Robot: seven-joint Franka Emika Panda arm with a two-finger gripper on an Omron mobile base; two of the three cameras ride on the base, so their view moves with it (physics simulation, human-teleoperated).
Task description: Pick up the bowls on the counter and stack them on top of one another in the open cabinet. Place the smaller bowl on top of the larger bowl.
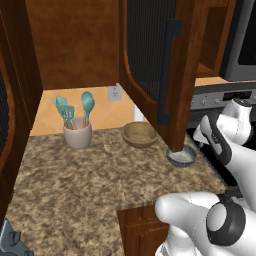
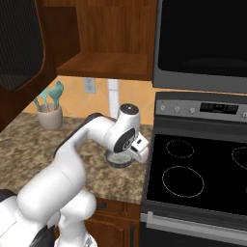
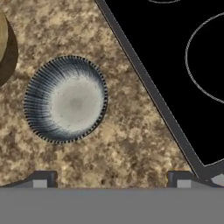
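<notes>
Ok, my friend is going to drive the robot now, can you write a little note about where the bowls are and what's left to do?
Pincer: open, holding nothing, hanging above the counter just off to one side of the small grey bowl.
Grey bowl: on the counter near the stove edge.
Big tan bowl: on the counter by the utensil cup.
Open cabinet: no bowl visible inside.
Done: nothing stacked.
Left: tan bowl into the cabinet, then grey bowl on top.
</notes>
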